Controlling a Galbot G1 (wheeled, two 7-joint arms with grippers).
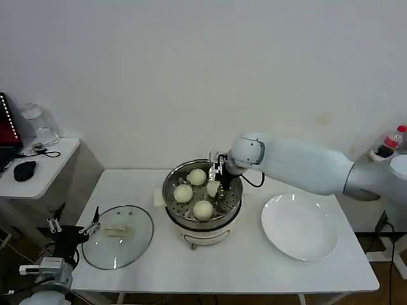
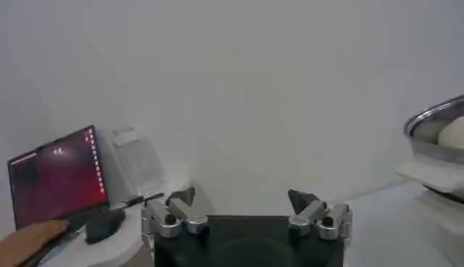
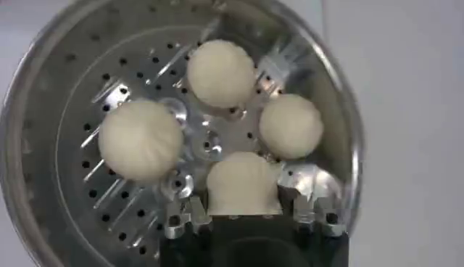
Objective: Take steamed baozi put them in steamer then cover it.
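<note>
Jaws of our right gripper (image 3: 243, 218) pinch the fourth round off-white steamed bun (image 3: 242, 185) over the shiny steel steamer (image 1: 170, 190)'s perforated tray; we should release gently, then lift straight up.

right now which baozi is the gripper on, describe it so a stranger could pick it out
On the white table, find the steamer at its middle, holding four baozi on its perforated tray. The one you want, the held baozi, sits on the side nearest the white plate. Unlike its neighbours, it lies between the right gripper fingers.
</note>
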